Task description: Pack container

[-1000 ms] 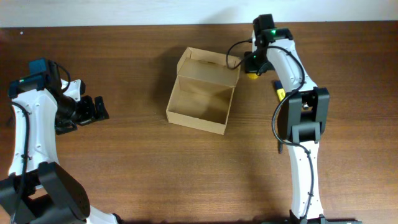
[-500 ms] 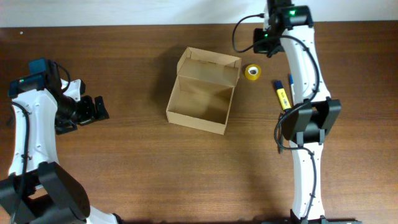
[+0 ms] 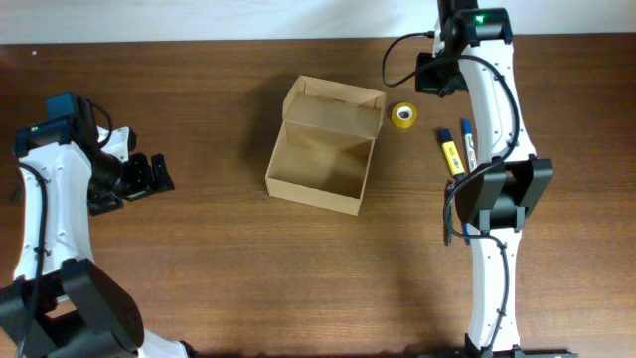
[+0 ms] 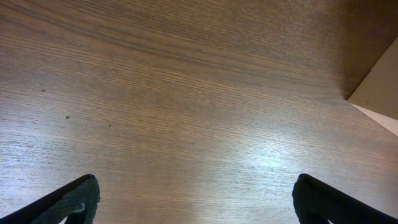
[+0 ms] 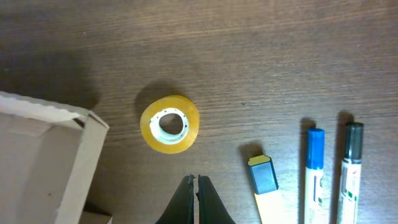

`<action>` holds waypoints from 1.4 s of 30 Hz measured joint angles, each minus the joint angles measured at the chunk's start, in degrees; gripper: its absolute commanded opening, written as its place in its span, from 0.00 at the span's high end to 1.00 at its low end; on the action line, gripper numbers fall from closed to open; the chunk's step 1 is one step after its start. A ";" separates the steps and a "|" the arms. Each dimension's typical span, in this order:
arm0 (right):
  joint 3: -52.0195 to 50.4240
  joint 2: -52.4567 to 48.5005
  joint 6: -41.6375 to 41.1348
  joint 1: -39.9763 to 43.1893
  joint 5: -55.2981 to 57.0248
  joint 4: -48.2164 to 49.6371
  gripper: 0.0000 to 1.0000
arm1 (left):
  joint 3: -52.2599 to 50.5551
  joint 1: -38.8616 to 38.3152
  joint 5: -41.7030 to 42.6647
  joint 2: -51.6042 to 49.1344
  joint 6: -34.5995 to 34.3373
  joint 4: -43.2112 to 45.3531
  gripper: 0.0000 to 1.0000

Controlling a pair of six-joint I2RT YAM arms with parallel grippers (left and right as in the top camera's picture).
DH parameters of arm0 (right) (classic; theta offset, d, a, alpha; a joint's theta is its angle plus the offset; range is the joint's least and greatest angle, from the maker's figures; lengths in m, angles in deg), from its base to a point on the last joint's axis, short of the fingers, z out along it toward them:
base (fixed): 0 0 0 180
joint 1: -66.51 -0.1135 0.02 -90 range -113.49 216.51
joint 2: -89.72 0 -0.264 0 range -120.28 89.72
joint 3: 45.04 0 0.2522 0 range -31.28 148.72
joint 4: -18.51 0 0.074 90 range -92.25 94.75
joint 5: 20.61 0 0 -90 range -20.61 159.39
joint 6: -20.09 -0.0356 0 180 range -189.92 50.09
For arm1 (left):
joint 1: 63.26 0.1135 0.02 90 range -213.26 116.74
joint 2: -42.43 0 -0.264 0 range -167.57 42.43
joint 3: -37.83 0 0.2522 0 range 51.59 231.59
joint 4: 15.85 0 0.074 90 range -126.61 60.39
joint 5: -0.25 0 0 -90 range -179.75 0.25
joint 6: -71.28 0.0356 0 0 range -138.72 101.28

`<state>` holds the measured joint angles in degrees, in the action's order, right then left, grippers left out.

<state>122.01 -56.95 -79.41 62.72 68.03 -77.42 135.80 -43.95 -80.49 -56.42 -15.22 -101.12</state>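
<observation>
Container: the tan box [image 3: 323,149] sits on the surface [image 3: 219,268] toward the far edge, about midway between the left and right edges. It is open, the lid flap stands up on the far side, and the bare cardboard floor is visible.
Left end effector: mine [image 3: 154,174] is near the left edge, well apart from the container. The fingers are spread wide over bare wood and grip nothing.
Right end effector: mine [image 5: 196,186] is at the far edge, right of the container. The fingers are pressed together and hold nothing.
Tape: a yellow roll [image 5: 169,123] lies flat just beside the container's far right corner, not touching it.
Highlighter: yellow body, blue cap [image 5: 264,174], right of the tape.
Blue marker: it [image 5: 315,168] lies just beside the highlighter, parallel to it.
Dark marker: it [image 5: 351,168] lies just beside the blue one, on the side nearer the right edge.
</observation>
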 measured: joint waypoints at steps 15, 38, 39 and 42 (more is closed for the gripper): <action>-15.41 0.00 -0.72 0.00 -0.24 10.36 0.65 | 0.00 0.00 0.00 0.00 -0.02 0.00 0.00; -20.74 0.00 -0.87 -2.69 -0.96 18.88 0.64 | 0.00 0.00 0.00 0.00 0.00 0.00 0.00; -20.79 0.00 -0.92 -2.69 -0.72 18.86 0.64 | 0.00 0.00 0.00 0.00 -0.02 0.00 0.00; -20.79 -0.02 -1.05 -2.69 0.07 18.84 0.64 | 0.00 0.00 0.00 0.00 -0.02 0.00 0.00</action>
<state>101.23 -56.97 -80.46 60.03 68.09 -58.58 135.80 -43.95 -80.49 -56.42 -15.24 -101.12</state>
